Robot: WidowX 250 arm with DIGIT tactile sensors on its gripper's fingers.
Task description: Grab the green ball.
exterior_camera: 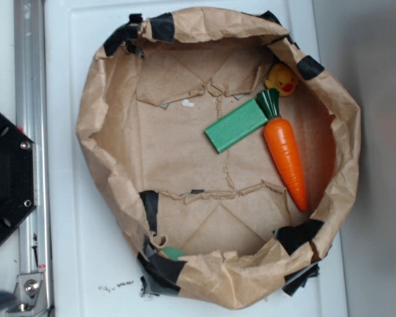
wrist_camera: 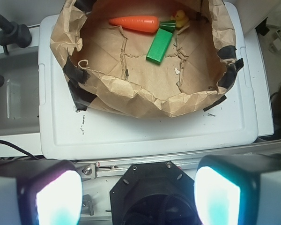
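Released, my claw (wrist_camera: 138, 194) hovers off the worktop's (wrist_camera: 150, 133) near edge, so I must reach forward-left to the ball (exterior_camera: 174, 253) tucked behind the bag's (exterior_camera: 99, 99) nearest wall.

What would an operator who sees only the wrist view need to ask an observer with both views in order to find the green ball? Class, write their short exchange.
Operator: I see a carrot, a green block and a duck in the bag, but no ball. Is one there?
Observer: Yes. The exterior view shows a sliver of the green ball inside the bag.
Operator: Where in the bag?
Observer: Against the wall, beside a patch of black tape, across the floor from the duck.
Operator: Is it lying in the open?
Observer: No. Folded paper covers most of it, so only its top shows.
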